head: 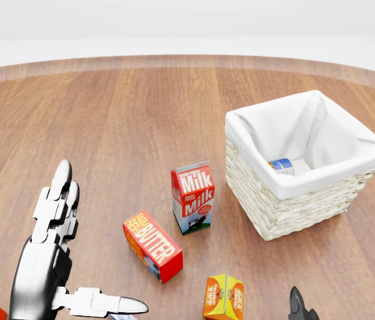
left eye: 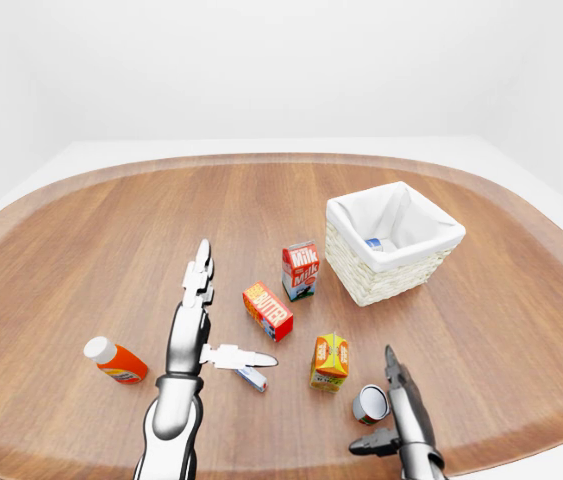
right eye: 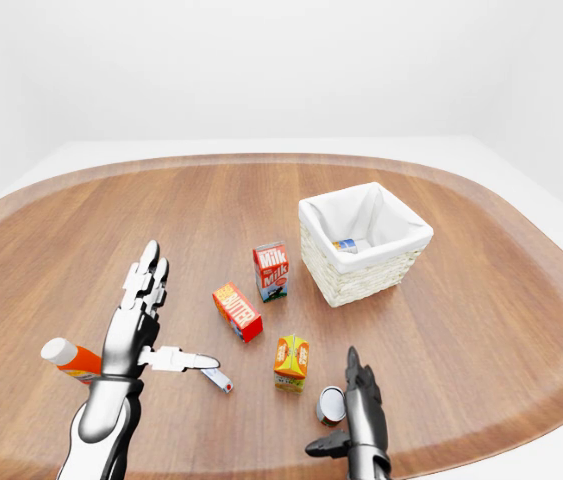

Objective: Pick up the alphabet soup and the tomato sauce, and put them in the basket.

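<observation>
A wicker basket (head: 287, 212) with a white liner stands at the right of the head view. Inside it lies a blue-labelled can (head: 282, 165), seemingly the alphabet soup. A second can (left eye: 369, 404), red-rimmed and apparently the tomato sauce, stands upright on the wooden table near the bottom of the left-eye view. My right hand (left eye: 385, 398) is open just to the right of that can, with its fingers pointing up the view and the thumb below the can. At the lower left, away from both cans, my left hand (left eye: 229, 318) is open with fingers straight and thumb out.
A milk carton (head: 192, 198), a butter box (head: 152, 245) and an orange juice carton (head: 224, 297) stand between my hands and the basket. A red bottle (left eye: 116, 361) lies at the left. A small flat packet (left eye: 252, 378) lies under my left thumb.
</observation>
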{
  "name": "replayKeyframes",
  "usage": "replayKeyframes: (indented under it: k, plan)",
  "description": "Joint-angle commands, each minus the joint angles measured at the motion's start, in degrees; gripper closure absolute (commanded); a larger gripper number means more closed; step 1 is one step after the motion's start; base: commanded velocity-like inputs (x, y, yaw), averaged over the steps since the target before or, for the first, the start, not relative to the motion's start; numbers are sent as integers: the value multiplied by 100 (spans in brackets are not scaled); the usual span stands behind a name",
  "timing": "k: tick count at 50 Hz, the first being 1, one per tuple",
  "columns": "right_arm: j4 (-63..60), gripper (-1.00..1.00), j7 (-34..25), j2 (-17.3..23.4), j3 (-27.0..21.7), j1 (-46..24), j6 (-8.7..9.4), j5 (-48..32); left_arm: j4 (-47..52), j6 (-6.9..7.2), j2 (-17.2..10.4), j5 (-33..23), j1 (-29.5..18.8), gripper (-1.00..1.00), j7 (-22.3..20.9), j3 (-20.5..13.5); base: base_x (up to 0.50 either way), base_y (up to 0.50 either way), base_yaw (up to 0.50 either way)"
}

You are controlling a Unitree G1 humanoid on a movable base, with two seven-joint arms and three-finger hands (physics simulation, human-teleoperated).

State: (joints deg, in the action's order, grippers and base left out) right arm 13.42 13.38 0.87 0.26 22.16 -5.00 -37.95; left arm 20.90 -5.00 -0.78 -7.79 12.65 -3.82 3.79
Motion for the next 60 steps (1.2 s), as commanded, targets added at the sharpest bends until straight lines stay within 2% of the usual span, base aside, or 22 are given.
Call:
replayKeyframes:
  k: [1, 7, 9, 10, 11, 12, 29, 34, 43, 60]
  plan:
    - [39, -100, 209, 46, 86, 14, 0, -195, -18, 0, -1, 15, -23, -100, 2, -13, 0, 0, 0]
    - [41, -100, 287, 66, 129, 20, 0, -275, -18, 0, -1, 17, -23, -100, 1, -13, 0, 0, 0]
    - [54, -54, 344, 70, 135, 26, 0, -345, -18, 0, -2, 15, -23, -100, 0, -13, 0, 0, 0]
    - [41, -16, 357, 72, 143, 39, 0, -363, -18, 0, -1, 15, -23, -100, 2, -13, 0, 0, 0]
    - [54, 73, 398, 76, 140, 42, 0, -411, -18, 0, 0, 16, -23, -100, 3, -13, 0, 0, 0]
    - [57, 100, 420, 82, 144, 44, 0, -428, -18, 0, -1, 16, -24, -100, 1, -13, 0, 0, 0]
    - [-237, 100, 489, 135, 253, 200, 0, -487, -18, 0, -1, 17, -23, -100, 4, -13, 0, 0, 0]
    - [-1344, 100, -64, 260, 440, 605, 0, 323, -19, 0, -1, 18, -23, -100, 3, -13, 0, 0, 0]
    - [-3103, 100, -938, 407, 484, 1112, 0, 1654, -15, 0, 0, 41, -24, -100, -9, -20, 0, 0, 0]
    - [-3939, 100, -1512, 152, 277, 1283, 0, 2171, 11, 0, -5, 31, -3, -100, -16, 2, 0, 0, 0]
